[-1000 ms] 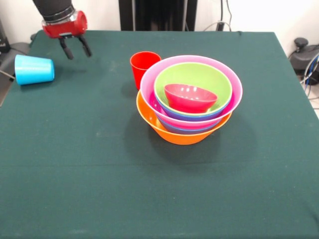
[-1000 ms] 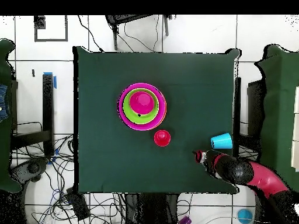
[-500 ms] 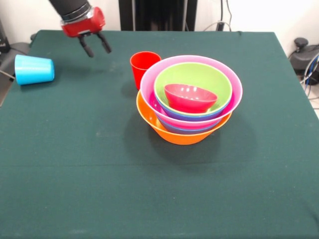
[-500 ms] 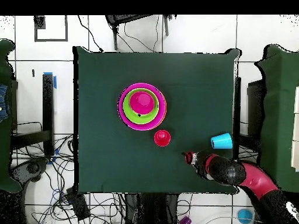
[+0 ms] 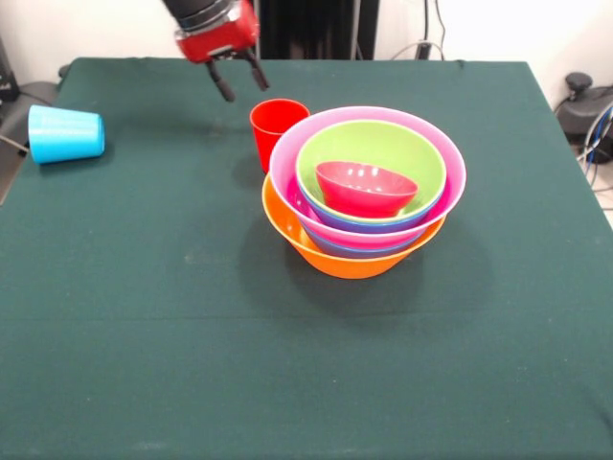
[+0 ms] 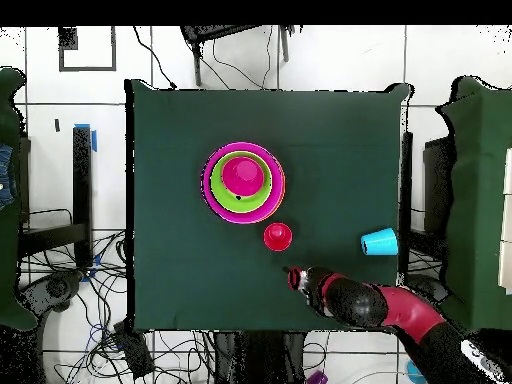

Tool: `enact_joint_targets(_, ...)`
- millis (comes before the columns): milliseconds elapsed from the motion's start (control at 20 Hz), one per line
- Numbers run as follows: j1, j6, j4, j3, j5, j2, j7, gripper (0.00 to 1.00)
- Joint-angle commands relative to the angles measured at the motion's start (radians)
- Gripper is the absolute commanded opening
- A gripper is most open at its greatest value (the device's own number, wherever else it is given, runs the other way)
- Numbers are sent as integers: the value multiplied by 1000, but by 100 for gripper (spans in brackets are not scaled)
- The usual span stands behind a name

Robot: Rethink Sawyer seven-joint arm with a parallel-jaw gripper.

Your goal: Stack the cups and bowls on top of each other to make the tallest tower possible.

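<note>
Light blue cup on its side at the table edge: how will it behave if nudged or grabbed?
The light blue cup lies on its side on the green cloth near the table edge, so a nudge would probably roll it, curving because it tapers. It looks like thin plastic: likely light and rigid. Its smooth wall may slip in the open hand.

Orange-based tower, red cup, light blue cup, green table

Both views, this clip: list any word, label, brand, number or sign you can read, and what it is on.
None can be read.
Red cup, light blue cup, the nested bowls with the orange bowl as base, and the green table: plain, no print.
Gripper: no readable marking on its red housing.
</note>
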Motion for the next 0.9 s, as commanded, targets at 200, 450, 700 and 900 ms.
enact_joint_targets(200,120,-155,50,-106,-15,-1,178,100)
enact_joint_targets(450,139,-218,37,-146,-45,15,163,100)
enact_joint_targets(700,156,-279,16,-185,-70,36,147,100)
enact_joint_targets(900,143,-244,6,-164,-62,26,103,100)
